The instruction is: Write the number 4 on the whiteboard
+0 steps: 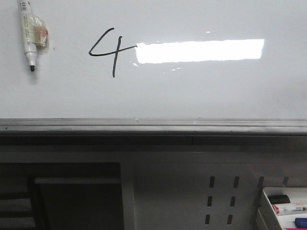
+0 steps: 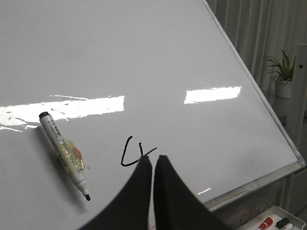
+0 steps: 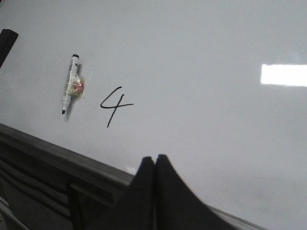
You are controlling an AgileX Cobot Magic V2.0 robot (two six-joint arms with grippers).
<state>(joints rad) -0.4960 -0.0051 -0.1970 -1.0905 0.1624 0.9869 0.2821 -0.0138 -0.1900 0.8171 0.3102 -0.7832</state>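
Far left, the marker (image 1: 29,33) sits stuck to the whiteboard (image 1: 216,91), uncapped tip down, nobody holding it. Just right of it, the number 4 (image 1: 109,50) is drawn, crossbar running into the glare. Both the left fingers (image 2: 152,165) and the right fingers (image 3: 154,163) are clenched on nothing; best back straight off, no smudging

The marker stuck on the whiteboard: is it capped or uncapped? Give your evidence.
Uncapped. The marker shows a bare dark tip at its lower end on the whiteboard.
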